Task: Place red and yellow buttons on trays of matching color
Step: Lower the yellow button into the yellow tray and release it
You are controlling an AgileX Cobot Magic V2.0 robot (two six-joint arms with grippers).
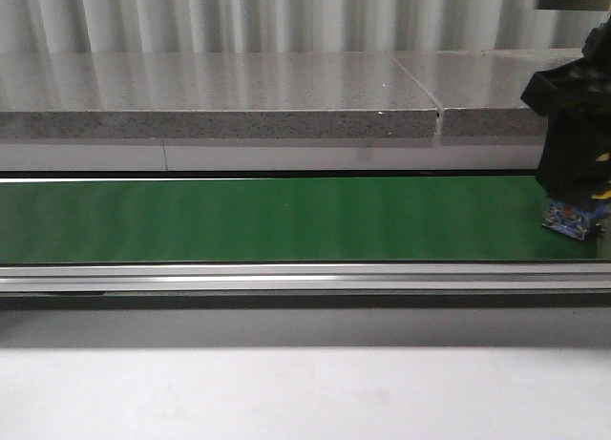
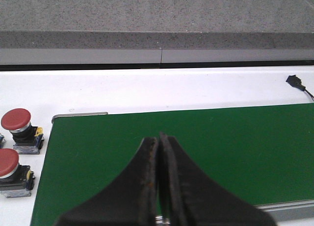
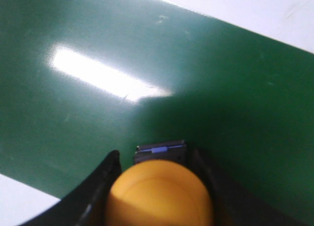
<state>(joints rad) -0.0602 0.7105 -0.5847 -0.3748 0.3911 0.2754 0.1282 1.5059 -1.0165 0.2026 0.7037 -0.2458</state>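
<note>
Green belt (image 1: 286,219): runs across the front view between a grey stone ledge (image 1: 220,96) behind it and a metal rail (image 1: 286,278) in front.
Red buttons: two, (image 2: 15,120) and (image 2: 7,162), stand on the white surface just off the belt's end, close together.
Black plug (image 2: 293,80): lies on the white surface beyond the belt.
Left gripper (image 2: 158,152): hovers over the belt, fingers pressed together, holding nothing.
Right gripper (image 3: 156,169): points down at the belt's right end, fingers clasping the yellow button (image 3: 159,196) on both sides.
Yellow button: its blue base (image 1: 571,219) sits at the belt surface.
</note>
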